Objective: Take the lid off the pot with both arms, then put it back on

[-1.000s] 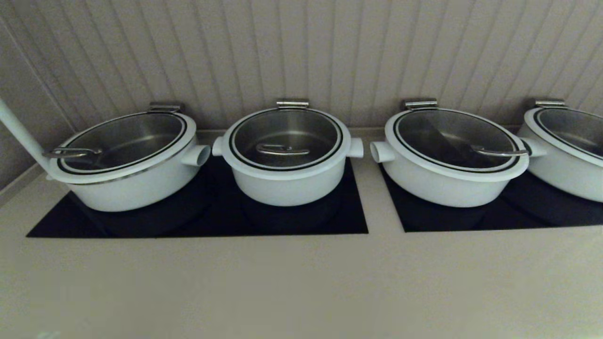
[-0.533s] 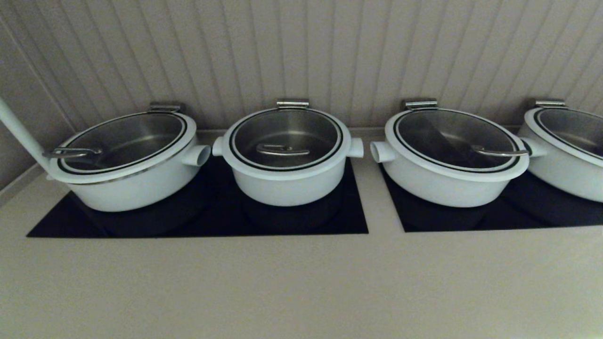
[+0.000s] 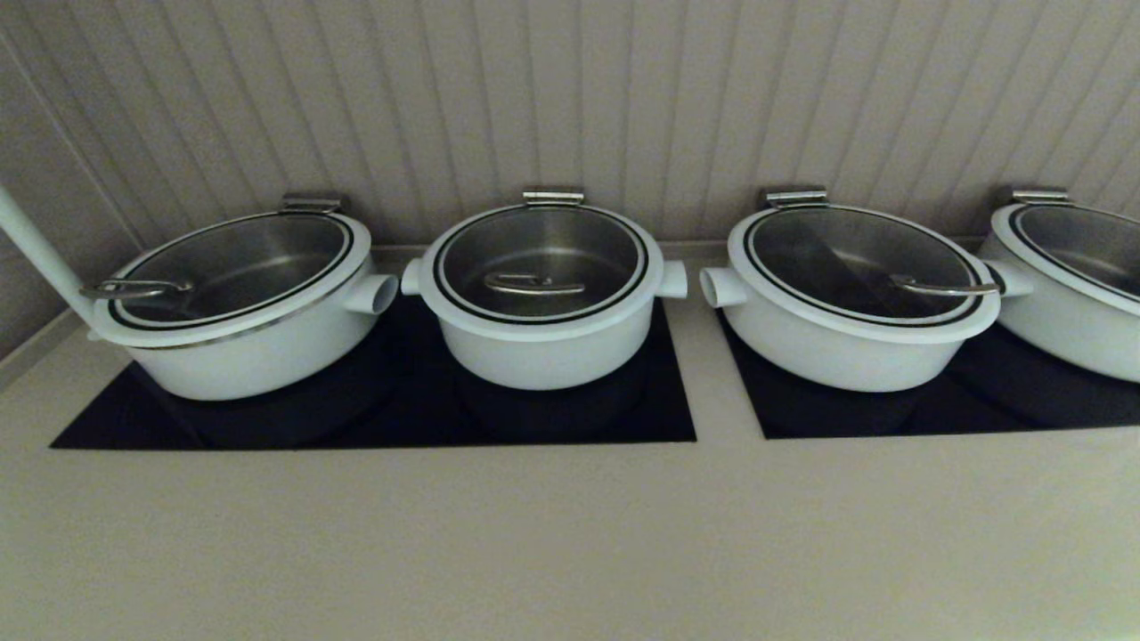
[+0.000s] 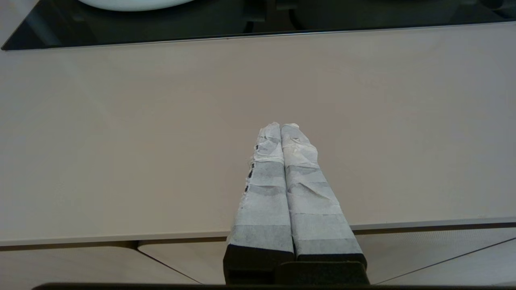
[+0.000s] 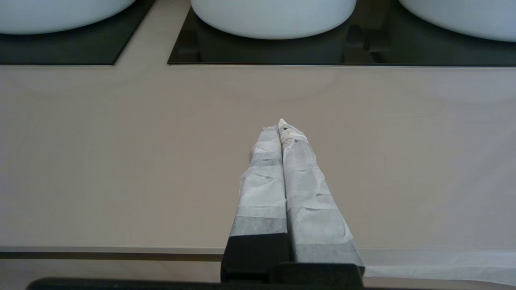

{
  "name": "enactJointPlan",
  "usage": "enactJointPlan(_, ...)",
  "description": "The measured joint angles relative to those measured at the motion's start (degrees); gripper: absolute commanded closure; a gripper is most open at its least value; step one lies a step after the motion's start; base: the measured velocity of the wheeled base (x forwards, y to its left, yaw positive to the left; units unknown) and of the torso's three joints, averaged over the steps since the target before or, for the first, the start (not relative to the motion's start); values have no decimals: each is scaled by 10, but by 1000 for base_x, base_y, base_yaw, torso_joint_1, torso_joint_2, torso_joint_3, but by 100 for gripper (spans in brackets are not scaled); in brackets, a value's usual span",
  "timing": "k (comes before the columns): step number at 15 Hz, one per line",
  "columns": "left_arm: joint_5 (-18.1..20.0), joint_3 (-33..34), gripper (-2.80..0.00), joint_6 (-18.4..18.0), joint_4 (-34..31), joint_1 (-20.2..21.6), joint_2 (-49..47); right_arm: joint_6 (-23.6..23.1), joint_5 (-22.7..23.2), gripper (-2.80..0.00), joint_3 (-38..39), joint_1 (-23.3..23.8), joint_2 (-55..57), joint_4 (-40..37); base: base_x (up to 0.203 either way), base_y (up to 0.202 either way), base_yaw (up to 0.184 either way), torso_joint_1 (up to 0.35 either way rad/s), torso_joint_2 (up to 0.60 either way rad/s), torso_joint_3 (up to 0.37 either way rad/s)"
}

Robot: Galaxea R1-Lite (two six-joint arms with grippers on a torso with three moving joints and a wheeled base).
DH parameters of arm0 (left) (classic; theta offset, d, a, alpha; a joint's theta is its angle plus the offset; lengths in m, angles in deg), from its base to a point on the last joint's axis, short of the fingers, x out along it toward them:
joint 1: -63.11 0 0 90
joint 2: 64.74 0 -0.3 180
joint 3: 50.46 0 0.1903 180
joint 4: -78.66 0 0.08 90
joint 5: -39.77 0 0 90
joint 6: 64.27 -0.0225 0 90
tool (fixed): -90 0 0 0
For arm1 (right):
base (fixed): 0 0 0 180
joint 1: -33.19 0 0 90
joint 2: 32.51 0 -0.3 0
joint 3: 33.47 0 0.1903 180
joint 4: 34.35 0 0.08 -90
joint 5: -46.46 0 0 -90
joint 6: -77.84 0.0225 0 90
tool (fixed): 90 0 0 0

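Nothing in the pot row has shifted over the last second, which suggests the lift has not begun: the left gripper and right gripper, both with taped fingers pressed together and empty, hover low over the table's bare near strip, out of the head view. Beyond that open strip, on the black hob, the lid sits seated on the pot, wider pots close on either side and the wall just behind.
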State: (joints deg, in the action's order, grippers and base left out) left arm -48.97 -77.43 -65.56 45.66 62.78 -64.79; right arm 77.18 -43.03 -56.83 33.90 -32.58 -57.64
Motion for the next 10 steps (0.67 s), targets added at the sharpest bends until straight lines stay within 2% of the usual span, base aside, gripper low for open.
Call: enactJointPlan(10, 0, 0, 0, 0, 0, 0, 0, -3, 0, 0, 0, 0, 0, 1, 0, 0, 0, 0, 0, 0)
